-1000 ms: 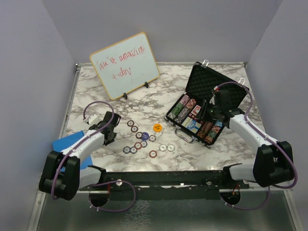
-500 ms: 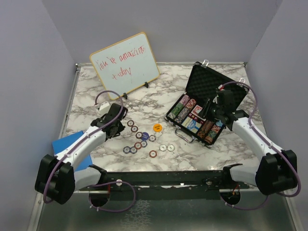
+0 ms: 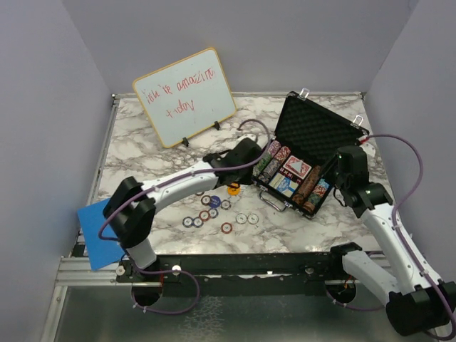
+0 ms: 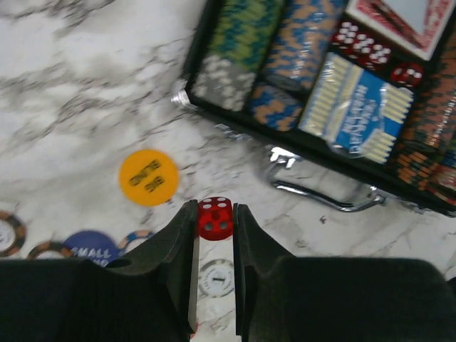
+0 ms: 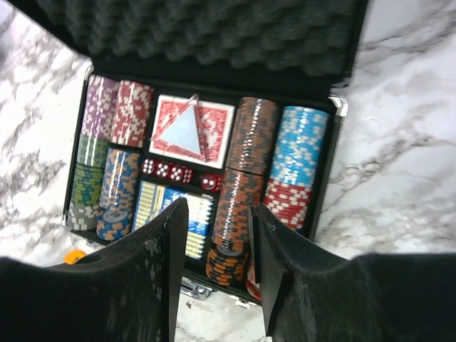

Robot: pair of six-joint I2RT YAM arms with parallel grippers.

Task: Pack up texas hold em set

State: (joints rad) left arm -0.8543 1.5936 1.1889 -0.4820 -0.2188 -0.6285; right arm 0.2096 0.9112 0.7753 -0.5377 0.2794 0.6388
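Left gripper (image 4: 214, 212) swung over to briefcase (image 3: 313, 132), pinching red die (image 4: 215, 219); right gripper (image 5: 218, 211) released.

Briefcase (image 3: 313, 132) at right, loose chips (image 3: 215, 201) left of it.
Whiteboard (image 3: 184, 96) stands behind the chips, all on the worktop (image 3: 142, 142).

A white-and-grey marbled surface (image 3: 142, 142) lies under the left pincer (image 4: 215, 214). Beyond that pincer and off to its left, well apart, a wood-framed whiteboard (image 3: 185, 96) with red handwriting stands tilted back on small dark feet. Far to the pincer's near left, a flat blue sheet (image 3: 98, 231) overhangs the surface's edge.
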